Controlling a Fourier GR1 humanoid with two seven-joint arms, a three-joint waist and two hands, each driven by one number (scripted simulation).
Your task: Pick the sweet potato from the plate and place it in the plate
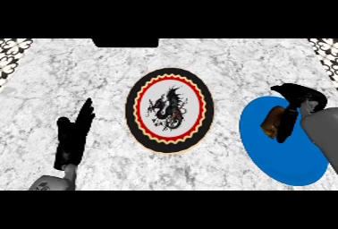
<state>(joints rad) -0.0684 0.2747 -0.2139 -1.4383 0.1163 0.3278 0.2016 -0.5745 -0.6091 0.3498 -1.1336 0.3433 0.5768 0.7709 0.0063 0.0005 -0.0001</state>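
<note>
Right forearm point(325, 138) fills the lower right corner, grey and closest to the lens, its bulk over the edge of the blue plate point(277, 156). Counter point(79, 67), pale marbled stone, is the largest thing in view. Blue plate lies at the right; dragon plate point(170, 76), black-rimmed with a red scalloped ring, lies at centre, well apart from it and bare of food. Left hand point(71, 134) rests at lower left, fingers straight and pointing up, holding nothing. Right hand point(298, 100) is over the blue plate's upper part, fingers curled down round the sweet potato point(271, 123), thumb side dark against it. Sweet potato is brown, partly hidden by the fingers; whether it touches the plate or is just clear of it, cannot tell. Long axis appears to run roughly up-down in view, slightly tilted; which end is narrower is hidden. Judgement: stiff, dense, moderately heavy, rough-skinned so unlikely to slip, not fragile; best grasped across the thick middle, as the hand appears to.
</note>
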